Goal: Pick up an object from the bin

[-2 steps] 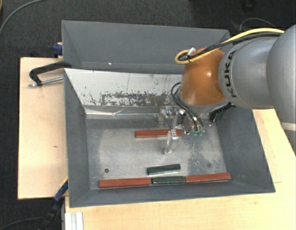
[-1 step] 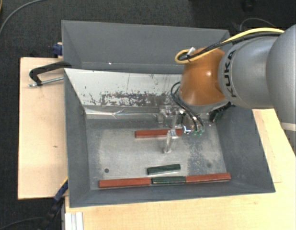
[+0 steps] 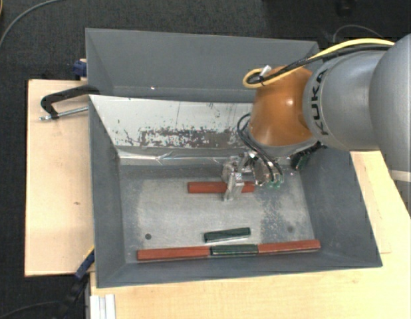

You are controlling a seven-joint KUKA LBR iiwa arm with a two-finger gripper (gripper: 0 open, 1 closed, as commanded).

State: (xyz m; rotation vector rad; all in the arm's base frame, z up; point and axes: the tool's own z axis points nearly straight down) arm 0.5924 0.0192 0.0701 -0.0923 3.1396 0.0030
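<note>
Near the middle of the bin, toward its back wall, the gripper sat low across a short red-brown stick lying flat on the floor; whether its grip was open or closed could not be told. A dark green stick and a row of red sticks lay well apart, by the front wall. Being thin and flat, the red-brown stick could probably slip free or tilt and drop during a lift.

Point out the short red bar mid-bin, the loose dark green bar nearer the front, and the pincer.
short red bar (image 3: 204, 188), camera view, its bare left half.
dark green bar (image 3: 227, 234), camera view, its middle.
pincer (image 3: 233, 189), camera view, its tip at the red bar's right end.
</note>
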